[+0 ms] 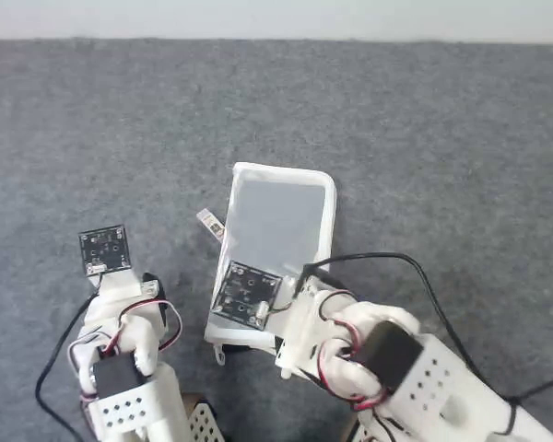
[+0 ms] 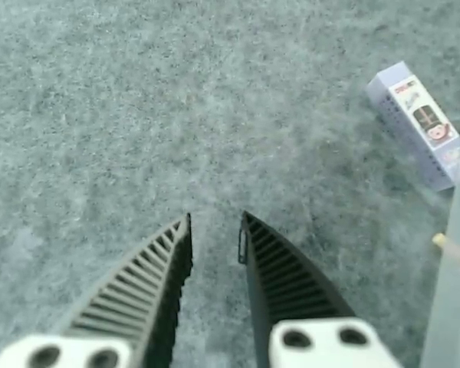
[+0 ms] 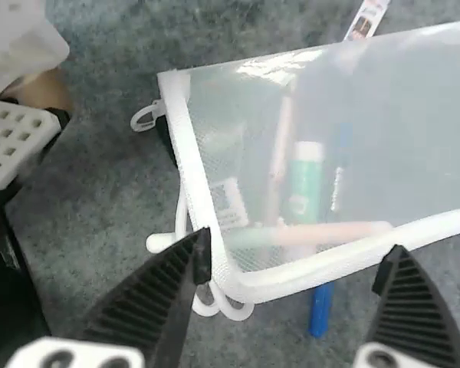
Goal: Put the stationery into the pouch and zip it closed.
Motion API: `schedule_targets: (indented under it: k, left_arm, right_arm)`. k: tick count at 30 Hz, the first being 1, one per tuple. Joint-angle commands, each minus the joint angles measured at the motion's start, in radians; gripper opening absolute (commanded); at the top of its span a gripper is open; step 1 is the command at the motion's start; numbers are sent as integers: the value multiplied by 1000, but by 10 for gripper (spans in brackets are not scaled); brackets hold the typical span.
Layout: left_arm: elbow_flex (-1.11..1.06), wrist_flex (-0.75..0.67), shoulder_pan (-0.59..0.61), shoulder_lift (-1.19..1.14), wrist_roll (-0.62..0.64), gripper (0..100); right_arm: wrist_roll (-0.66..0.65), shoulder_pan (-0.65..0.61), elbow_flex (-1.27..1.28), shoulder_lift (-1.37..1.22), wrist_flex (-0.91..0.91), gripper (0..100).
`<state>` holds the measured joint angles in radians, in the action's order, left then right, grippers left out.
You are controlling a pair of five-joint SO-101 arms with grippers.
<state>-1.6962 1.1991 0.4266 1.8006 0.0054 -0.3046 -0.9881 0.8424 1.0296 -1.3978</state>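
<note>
White plastic arms (image 1: 111, 308) carry black servo blocks (image 1: 392, 354), red and black cables (image 1: 327, 368), perforated shells (image 1: 134, 405) and dark square circuit boards (image 1: 104, 249). Black ribbed fingers (image 2: 149, 284) taper from white screw-holed mounts (image 2: 330, 341).

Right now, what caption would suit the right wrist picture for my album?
Open right gripper above a translucent pouch holding stationery, a blue pen showing past its edge.

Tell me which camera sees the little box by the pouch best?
The left wrist view: the little box lies close and clear there. The high view shows it small beside the pouch; the right wrist view catches just its end.
</note>
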Motion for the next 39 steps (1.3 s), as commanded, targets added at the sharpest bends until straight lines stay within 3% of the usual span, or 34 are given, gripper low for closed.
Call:
schedule_targets:
  k: [1, 9, 14, 19, 24, 39]
  left_arm:
    - [53, -6, 6, 21, 6, 97]
    - [53, -6, 6, 21, 6, 97]
    - [53, -6, 6, 21, 6, 97]
    - [53, -6, 6, 21, 6, 97]
    - [53, -6, 6, 21, 6, 97]
    - [53, -6, 6, 21, 6, 97]
  right_arm:
    - [-60, -33, 0, -73, -7, 335]
    - [-221, -38, 80, -147, 1, 333]
    - [-250, -33, 94, -148, 2, 333]
    - [-255, 59, 104, -154, 74, 333]
    - [-339, 147, 166, -154, 185, 333]
    - [-334, 323, 181, -154, 467, 333]
